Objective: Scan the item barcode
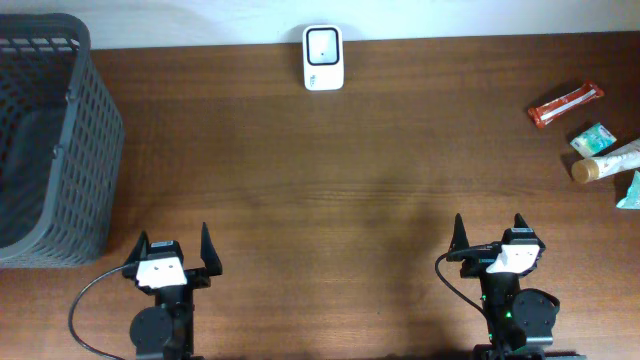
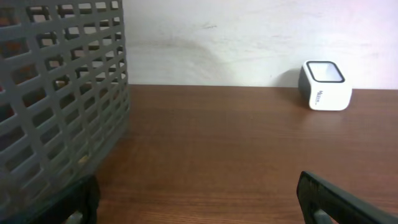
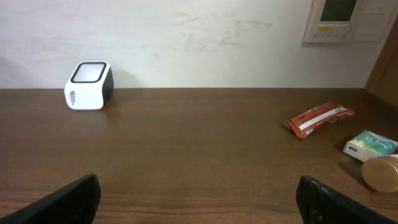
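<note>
Overhead view: both arms are sitting at the near edge of the brown worktop [image 1: 330, 190], well apart from everything lying on it except the basket, which is close beside the left hand.
Left hand [image 1: 174, 240]: standing wide open, its two fingers spread and gripping nothing; it is pointing across the worktop toward the wall.
Right hand [image 1: 489, 228]: gaping just as wide, also holding nothing.
Scanner [image 1: 323, 58]: a white box with a dark window, sitting upright at the far edge against the wall, roughly midway between the two arms.
Items: lying in a loose cluster on the far right. A red packet [image 1: 566, 105] is resting at a slant, a small green-and-white packet [image 1: 592, 138] is sitting near it, a tube [image 1: 605, 162] with a tan cap is lying just beside that, and a teal thing [image 1: 628, 192] is being cut off by the frame edge.
Barcode: too small to make out on any of them.
Basket [image 1: 50, 140]: grey plastic mesh, taking up the far left corner — whether anything is lying inside I cannot tell.
</note>
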Motion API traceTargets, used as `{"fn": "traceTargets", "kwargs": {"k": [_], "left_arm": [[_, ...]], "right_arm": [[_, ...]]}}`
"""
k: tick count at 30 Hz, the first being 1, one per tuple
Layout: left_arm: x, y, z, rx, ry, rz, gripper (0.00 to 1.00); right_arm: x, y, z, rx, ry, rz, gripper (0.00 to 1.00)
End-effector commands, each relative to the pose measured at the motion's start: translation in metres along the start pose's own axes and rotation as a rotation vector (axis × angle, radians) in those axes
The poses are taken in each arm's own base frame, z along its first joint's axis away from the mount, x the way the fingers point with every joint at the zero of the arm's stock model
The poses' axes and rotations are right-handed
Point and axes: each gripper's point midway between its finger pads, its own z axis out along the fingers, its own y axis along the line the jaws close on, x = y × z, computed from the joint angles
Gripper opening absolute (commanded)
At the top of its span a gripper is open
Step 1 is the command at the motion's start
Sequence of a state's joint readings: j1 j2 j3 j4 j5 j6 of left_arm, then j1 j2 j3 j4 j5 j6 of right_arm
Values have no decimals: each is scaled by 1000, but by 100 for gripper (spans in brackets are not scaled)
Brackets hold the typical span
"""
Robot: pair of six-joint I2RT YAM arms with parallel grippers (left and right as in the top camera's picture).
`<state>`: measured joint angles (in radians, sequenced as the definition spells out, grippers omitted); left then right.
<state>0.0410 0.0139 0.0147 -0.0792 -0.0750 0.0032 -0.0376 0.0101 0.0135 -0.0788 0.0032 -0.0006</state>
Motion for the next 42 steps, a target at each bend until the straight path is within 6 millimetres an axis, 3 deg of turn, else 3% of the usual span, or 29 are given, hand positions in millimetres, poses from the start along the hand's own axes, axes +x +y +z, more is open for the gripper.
{"fn": "traceTargets", "kwargs": {"k": [1, 11, 23, 42], "left_arm": [[2, -7, 0, 44, 2, -18, 99], [2, -19, -1, 102, 1, 41, 99], [3, -16, -1, 81, 7, -73, 99], [2, -17, -1, 90, 1, 21, 99]], "right_arm": [[3, -2, 0, 10, 5, -3, 99], [3, -2, 0, 10, 5, -3, 99], [3, -2, 0, 10, 5, -3, 99], [3, -2, 0, 10, 5, -3, 99]]}}
